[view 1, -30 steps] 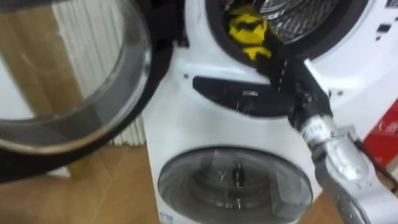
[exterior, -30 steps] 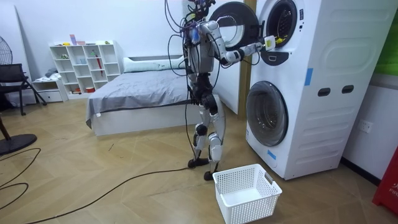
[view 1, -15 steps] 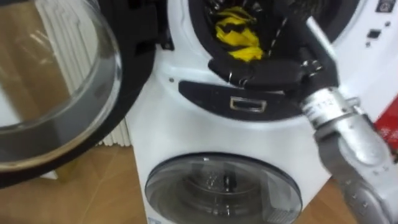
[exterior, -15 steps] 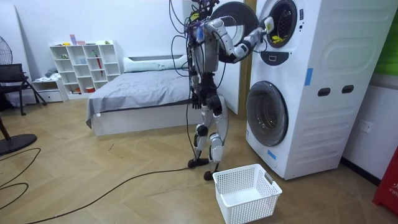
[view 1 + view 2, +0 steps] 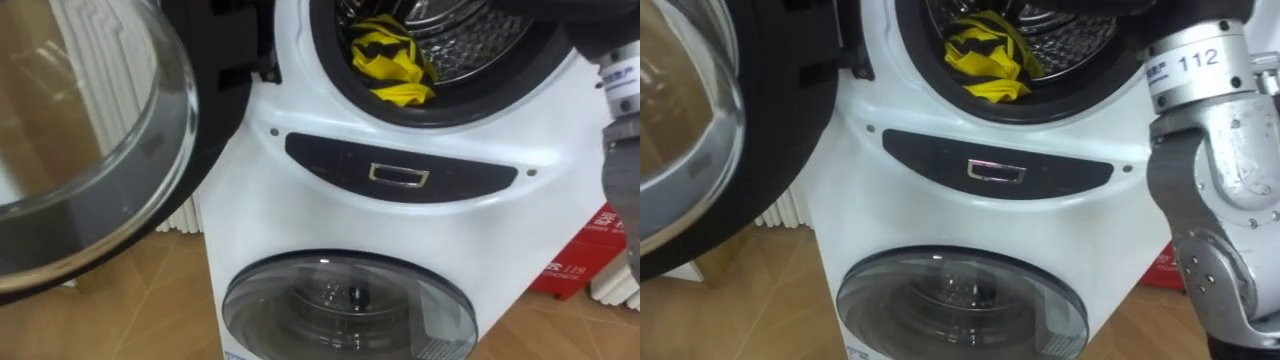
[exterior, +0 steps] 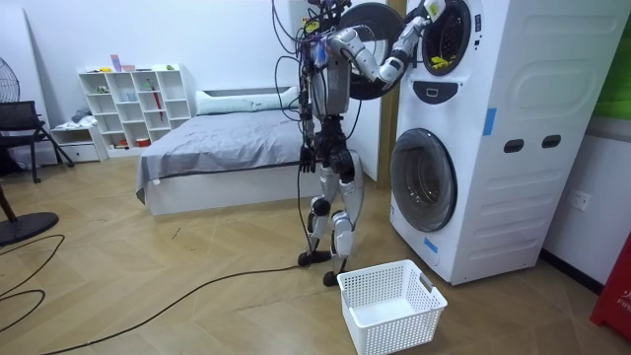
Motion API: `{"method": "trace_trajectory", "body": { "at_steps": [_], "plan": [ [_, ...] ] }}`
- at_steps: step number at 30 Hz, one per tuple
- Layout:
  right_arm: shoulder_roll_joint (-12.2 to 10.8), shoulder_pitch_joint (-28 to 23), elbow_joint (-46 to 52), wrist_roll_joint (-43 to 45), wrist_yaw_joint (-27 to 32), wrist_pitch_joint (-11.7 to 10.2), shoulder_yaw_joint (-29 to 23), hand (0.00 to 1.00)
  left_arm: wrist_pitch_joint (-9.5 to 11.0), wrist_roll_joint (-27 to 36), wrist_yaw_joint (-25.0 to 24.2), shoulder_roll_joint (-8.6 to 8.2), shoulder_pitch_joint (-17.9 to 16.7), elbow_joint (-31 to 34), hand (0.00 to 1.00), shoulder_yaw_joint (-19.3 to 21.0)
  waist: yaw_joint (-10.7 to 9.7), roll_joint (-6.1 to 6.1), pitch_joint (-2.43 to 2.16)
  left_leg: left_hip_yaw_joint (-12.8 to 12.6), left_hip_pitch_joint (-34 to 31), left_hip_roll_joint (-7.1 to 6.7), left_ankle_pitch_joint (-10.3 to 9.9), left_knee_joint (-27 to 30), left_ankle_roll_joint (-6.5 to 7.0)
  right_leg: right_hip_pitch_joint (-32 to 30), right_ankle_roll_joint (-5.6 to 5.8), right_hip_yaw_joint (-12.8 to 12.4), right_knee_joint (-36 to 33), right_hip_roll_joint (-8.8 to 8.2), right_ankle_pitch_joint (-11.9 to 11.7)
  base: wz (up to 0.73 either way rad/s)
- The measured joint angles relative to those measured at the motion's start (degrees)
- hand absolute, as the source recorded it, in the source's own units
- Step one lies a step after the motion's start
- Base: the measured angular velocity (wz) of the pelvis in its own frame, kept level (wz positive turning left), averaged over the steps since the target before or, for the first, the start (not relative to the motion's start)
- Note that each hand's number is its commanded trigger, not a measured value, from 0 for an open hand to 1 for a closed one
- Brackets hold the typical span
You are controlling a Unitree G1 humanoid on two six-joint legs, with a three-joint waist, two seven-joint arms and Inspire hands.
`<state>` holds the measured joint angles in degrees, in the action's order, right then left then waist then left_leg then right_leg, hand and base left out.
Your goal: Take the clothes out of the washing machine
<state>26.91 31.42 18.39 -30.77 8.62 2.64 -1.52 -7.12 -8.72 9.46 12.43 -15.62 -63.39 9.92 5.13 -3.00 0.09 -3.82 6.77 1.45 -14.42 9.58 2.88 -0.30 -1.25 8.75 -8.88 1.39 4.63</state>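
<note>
Right robot hand [image 6: 426, 12] lifted away from yellow garment [image 5: 388, 60], arm raised higher

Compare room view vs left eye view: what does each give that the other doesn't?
Room view adds: the robot standing before the stacked machines, right hand up at the upper opening, a white basket on the floor by its feet, a bed. Left eye view adds: the perforated drum wall. Shared: the yellow-and-black garment at the drum's front lip, the open upper door, the closed lower door.
</note>
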Motion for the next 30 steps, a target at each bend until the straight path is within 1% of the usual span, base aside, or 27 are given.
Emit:
{"method": "trace_trajectory", "body": {
  "at_steps": [2,5,6,8,11,12,13,15,16,19,21,22,23,24,25,27,30],
  "plan": [
    [0.02,0.0,-1.57,0.71,-0.03,-0.27,0.19,0.0,-0.12,0.0,-0.05,-0.01,0.14,0.11,0.0,-0.42,-0.14,-0.06,-0.05,0.0,0.12,0.0,0.0,0.03,0.0,0.16,-0.03,-0.01,0.15,0.04,-0.02,0.03],
    [0.24,0.04,-2.86,1.43,-0.16,-0.9,0.33,0.0,-0.86,0.0,-0.16,-0.01,0.82,0.21,0.0,-0.73,-0.11,-0.12,-0.04,0.43,0.28,-0.01,0.0,0.0,-0.01,0.43,-0.03,0.67,0.16,-0.04,-0.02,0.03],
    [0.27,0.04,-4.95,1.78,-0.87,-1.83,0.37,0.0,-1.26,0.13,-0.16,-0.03,1.14,0.22,0.0,-0.79,-0.09,-0.03,0.05,0.66,0.6,-0.03,0.0,-0.02,-0.01,0.86,-0.03,0.82,0.16,-0.08,-0.02,0.08],
    [0.31,0.28,-7.99,3.5,-1.79,-3.05,0.26,0.0,-1.37,0.12,-0.15,-0.08,1.5,0.27,0.0,-0.79,-0.06,-0.33,-0.01,0.82,0.86,-0.04,-0.05,-0.18,-0.01,1.26,-0.03,0.89,0.18,-0.13,-0.02,0.04],
    [0.37,1.37,-12.23,4.25,-3.92,-4.03,0.27,0.0,-2.09,0.09,-0.15,-0.02,2.06,0.38,0.0,-0.78,-0.03,-0.78,0.06,0.89,0.89,-0.12,-0.11,0.02,-0.02,1.42,-0.26,0.93,0.09,-0.23,-0.16,0.0],
    [0.53,1.45,-14.3,4.7,-5.09,-4.04,0.37,0.0,-2.44,-0.04,-0.15,0.03,2.05,0.6,0.0,-0.78,0.06,-1.0,0.06,0.93,0.9,-0.14,-0.1,0.13,-0.03,1.44,-0.31,1.06,-0.04,-0.29,-0.2,0.03],
    [0.54,1.57,-15.41,5.13,-5.55,-4.88,0.21,0.0,-2.69,-0.23,-0.17,0.02,2.0,0.74,0.0,-0.78,0.19,-1.13,0.06,0.95,0.9,-0.16,-0.1,0.18,-0.04,1.45,-0.36,1.09,-0.06,-0.32,-0.23,0.0],
    [1.24,3.28,-19.13,6.1,-7.15,-5.39,0.13,0.0,-3.89,-0.53,-0.47,-0.07,0.97,1.66,0.0,-0.62,0.23,-1.46,0.02,1.07,0.9,-0.17,-0.07,0.48,-0.1,1.51,-0.46,1.09,-0.3,-0.34,-0.29,0.0],
    [2.21,3.74,-21.05,6.12,-8.4,-6.07,0.17,0.0,-4.41,-0.49,-0.62,-0.03,0.53,2.02,0.0,-0.57,0.32,-1.65,0.05,1.12,0.93,-0.17,-0.07,0.71,-0.16,1.52,-0.48,1.09,-0.54,-0.35,-0.3,0.0],
    [3.77,4.67,-24.96,6.07,-10.77,-6.94,0.36,0.0,-5.3,-0.4,-1.22,0.1,0.42,2.39,0.0,-0.61,0.63,-2.15,0.23,1.76,0.95,-0.22,-0.18,1.49,-0.3,1.96,-0.49,1.68,-0.83,-0.52,-0.3,0.09],
    [5.67,4.75,-28.29,6.18,-11.91,-7.1,0.27,0.0,-5.66,-0.46,-1.51,0.45,0.75,2.54,0.0,-0.59,1.94,-2.79,0.13,2.28,0.95,-0.33,-0.45,2.31,-0.59,2.44,-1.01,2.31,-1.0,-0.74,-0.13,0.13],
    [6.12,5.01,-29.71,6.29,-12.39,-7.1,0.28,0.0,-6.13,-0.46,-1.81,0.69,0.9,2.54,0.0,-0.6,2.52,-3.11,0.22,2.47,0.92,-0.41,-0.45,2.6,-0.84,2.54,-1.2,2.45,-1.05,-0.9,0.05,0.1],
    [6.31,5.15,-30.34,6.38,-12.53,-7.1,0.29,0.0,-6.35,-0.46,-2.04,0.81,0.97,2.54,0.0,-0.6,2.83,-3.22,0.29,2.57,0.84,-0.45,-0.43,2.84,-0.93,2.53,-1.21,2.5,-0.98,-0.94,0.14,0.07],
    [6.39,5.63,-31.74,6.78,-12.71,-7.1,0.34,0.0,-6.73,-0.44,-2.58,1.09,0.95,2.54,0.0,-0.59,3.29,-3.38,0.3,2.75,0.72,-0.49,-0.39,3.24,-1.04,2.52,-0.86,2.6,-1.09,-1.02,0.42,0.04],
    [6.41,5.79,-32.31,7.36,-12.98,-7.1,0.38,0.0,-6.74,-0.44,-2.71,1.24,0.97,2.57,0.0,-0.59,3.51,-3.48,0.29,2.79,0.69,-0.51,-0.34,3.3,-1.13,2.48,-0.81,2.66,-1.16,-1.08,0.49,0.04],
    [6.73,5.95,-33.68,9.88,-13.52,-7.1,0.33,0.0,-6.79,-0.44,-2.98,1.82,0.85,2.68,0.0,-0.59,4.62,-3.64,0.31,3.05,0.18,-0.55,-0.28,4.15,-1.24,2.18,-1.13,3.01,-1.7,-1.27,0.68,0.05],
    [6.72,6.44,-35.08,13.4,-13.34,-7.1,0.36,0.0,-7.11,-0.44,-3.64,2.31,0.65,2.82,0.0,-0.61,5.28,-3.71,0.28,3.47,-0.1,-0.67,-0.21,4.36,-1.15,2.09,-1.21,3.06,-1.86,-1.37,0.71,0.09]
  ]
}}
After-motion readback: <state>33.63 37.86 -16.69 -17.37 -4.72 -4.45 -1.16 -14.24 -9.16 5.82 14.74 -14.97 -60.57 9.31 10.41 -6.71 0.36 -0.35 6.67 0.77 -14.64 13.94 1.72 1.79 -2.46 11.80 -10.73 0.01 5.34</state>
